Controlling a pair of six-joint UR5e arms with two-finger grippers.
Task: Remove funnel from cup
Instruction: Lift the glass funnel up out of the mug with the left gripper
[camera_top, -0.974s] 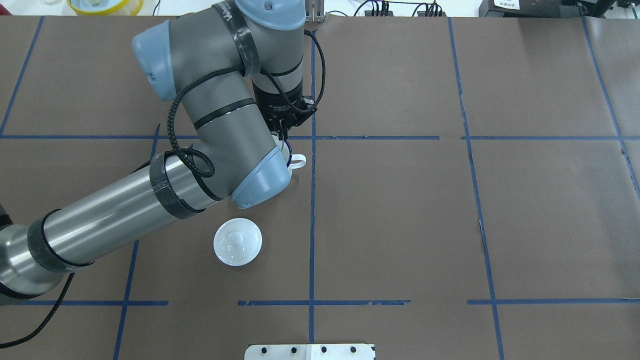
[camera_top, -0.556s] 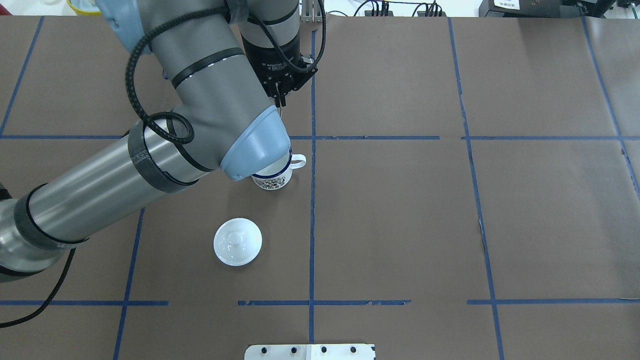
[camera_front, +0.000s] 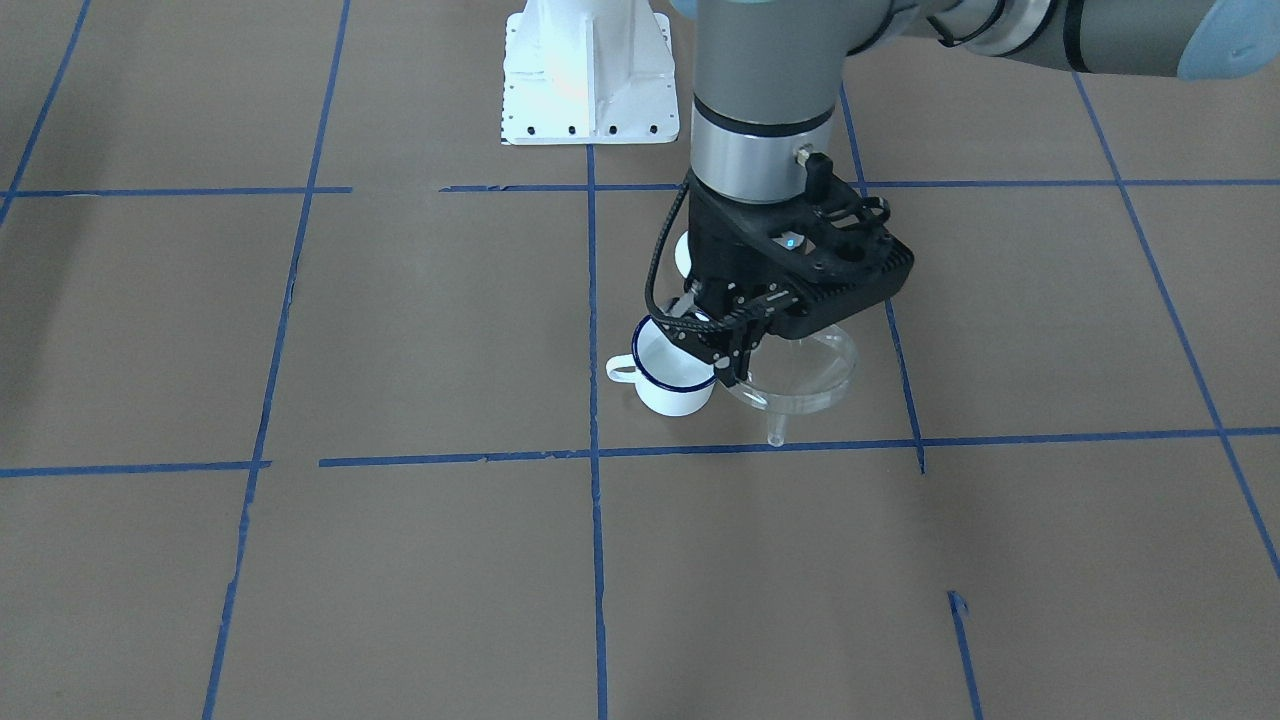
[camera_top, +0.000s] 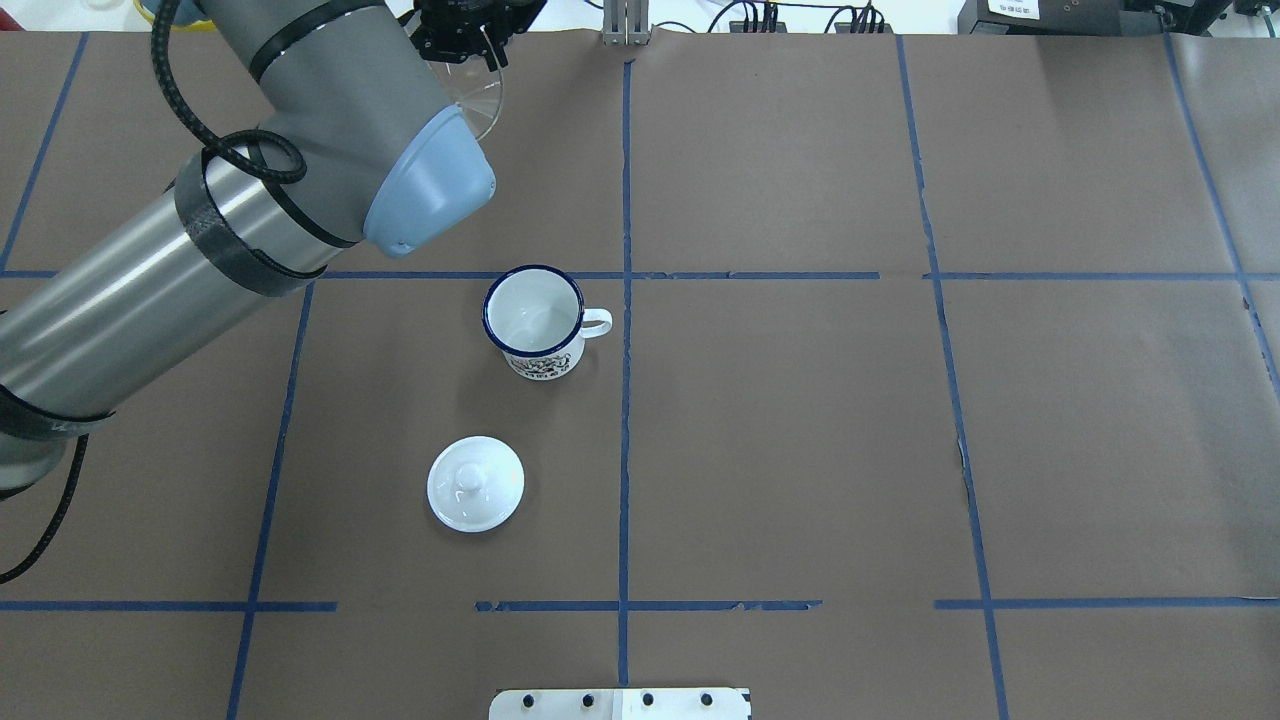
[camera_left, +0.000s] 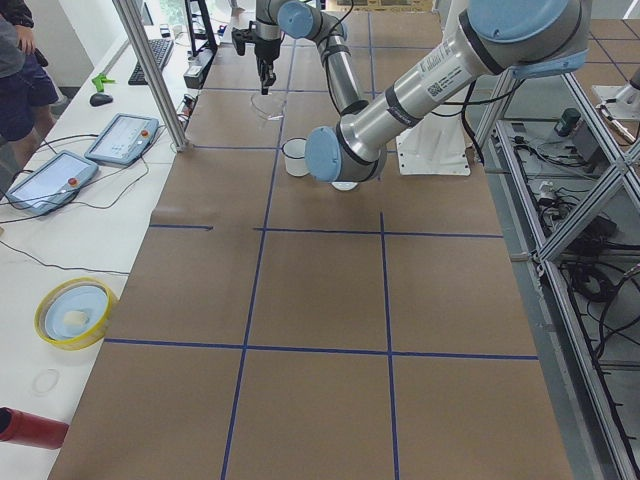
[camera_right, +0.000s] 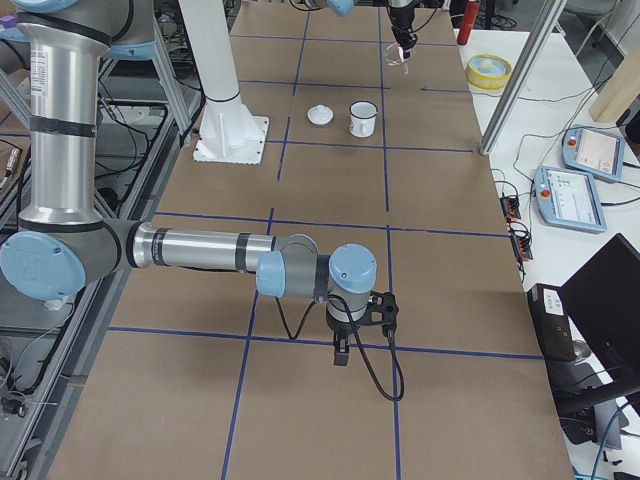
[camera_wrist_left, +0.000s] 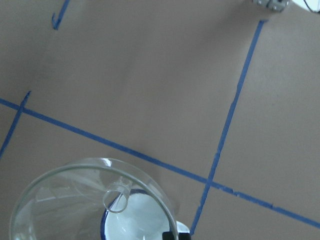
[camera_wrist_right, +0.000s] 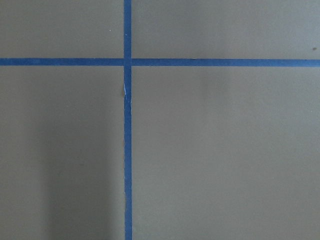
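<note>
My left gripper (camera_front: 738, 372) is shut on the rim of the clear funnel (camera_front: 805, 375) and holds it in the air, its spout pointing down. The funnel is clear of the cup (camera_front: 672, 378), a white enamel mug with a dark blue rim that stands upright and empty on the table. In the overhead view the gripper (camera_top: 489, 58) and funnel (camera_top: 486, 100) are at the far edge, well beyond the cup (camera_top: 535, 320). The left wrist view shows the funnel (camera_wrist_left: 75, 200) with the cup (camera_wrist_left: 135, 222) below it. My right gripper (camera_right: 342, 350) hangs low over the table far from the cup; I cannot tell whether it is open.
A white round knobbed lid (camera_top: 476, 483) lies on the table near the cup, on the robot's side. The white robot base plate (camera_front: 585, 80) is behind it. Brown paper with blue tape lines covers the table.
My left gripper has risen and moved away from the robot with the funnel, lifting it out of the cup. The cup, earlier hidden under the arm, now stands uncovered.
</note>
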